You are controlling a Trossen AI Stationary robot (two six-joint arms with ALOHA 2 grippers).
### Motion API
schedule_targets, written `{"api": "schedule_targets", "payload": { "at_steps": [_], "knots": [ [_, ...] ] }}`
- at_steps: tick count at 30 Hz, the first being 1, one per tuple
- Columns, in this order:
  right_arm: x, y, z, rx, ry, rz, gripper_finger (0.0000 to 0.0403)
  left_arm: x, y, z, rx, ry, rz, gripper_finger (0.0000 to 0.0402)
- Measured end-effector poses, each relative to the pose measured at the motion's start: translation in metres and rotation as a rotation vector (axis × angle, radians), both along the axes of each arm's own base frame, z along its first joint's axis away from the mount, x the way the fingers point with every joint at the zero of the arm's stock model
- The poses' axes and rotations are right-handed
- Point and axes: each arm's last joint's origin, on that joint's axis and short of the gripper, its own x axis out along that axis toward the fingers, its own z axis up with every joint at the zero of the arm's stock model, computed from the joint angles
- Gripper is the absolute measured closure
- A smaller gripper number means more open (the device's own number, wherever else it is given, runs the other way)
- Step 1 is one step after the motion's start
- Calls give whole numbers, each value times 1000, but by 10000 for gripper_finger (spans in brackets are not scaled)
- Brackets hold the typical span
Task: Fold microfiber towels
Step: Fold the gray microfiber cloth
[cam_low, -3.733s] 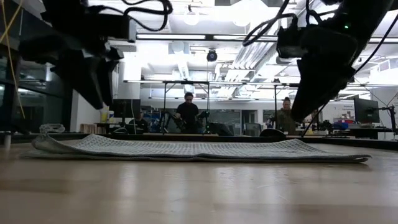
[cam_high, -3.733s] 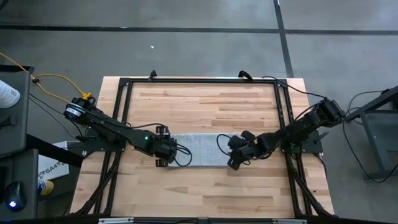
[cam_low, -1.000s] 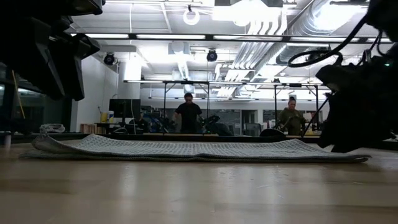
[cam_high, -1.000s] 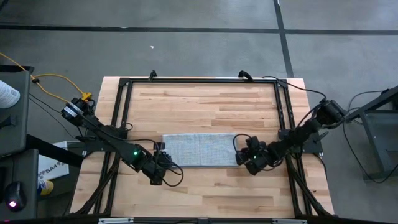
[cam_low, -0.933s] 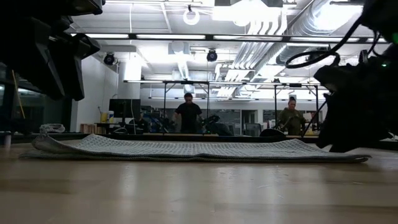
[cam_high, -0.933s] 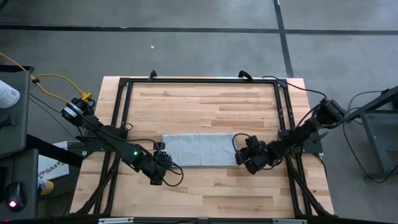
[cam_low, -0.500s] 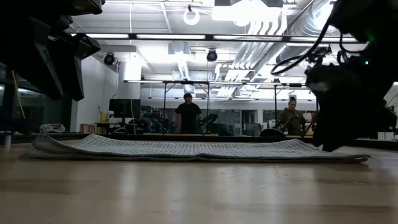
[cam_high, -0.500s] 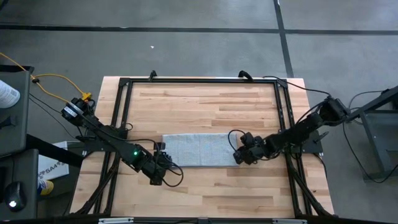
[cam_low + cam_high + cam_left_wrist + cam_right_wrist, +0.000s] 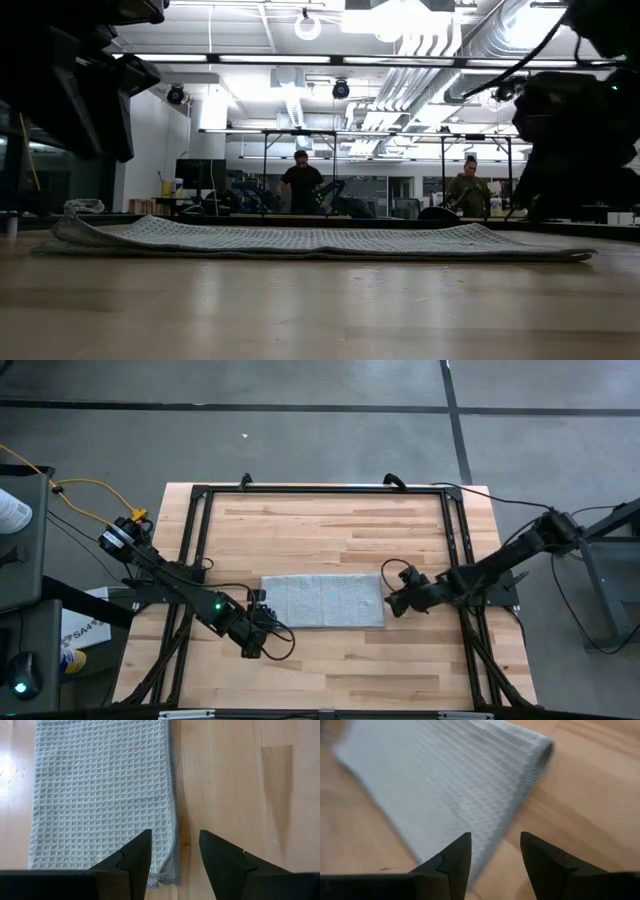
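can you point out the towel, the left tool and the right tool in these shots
towel (image 9: pixel 322 601): high view, middle of the folded cloth.
left tool (image 9: pixel 175 852): left wrist view, gap between its open fingertips, over the towel's edge.
right tool (image 9: pixel 495 851): right wrist view, gap between its open fingertips, above the towel's end.

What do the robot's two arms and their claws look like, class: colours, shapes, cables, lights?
Both arms are dark, slim and jointed, with looping black cables. The left arm shows a small green light and a yellow cable at its base. Each claw, left claw and right claw, has two dark, angular, tapering fingers.
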Motion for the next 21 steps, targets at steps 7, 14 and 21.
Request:
{"api": "schedule_targets", "payload": {
  "at_steps": [7,14,21],
  "knots": [
    [-22,-9,-23,85,-108,-12,239,1,-1,0,-25,-1,0,238],
    [-25,-9,-27,104,-128,-12,239,1,-1,1,-30,-7,2,238],
    [-25,-9,-29,118,-117,-34,239,1,-1,1,-31,-9,2,238]
  ]
}}
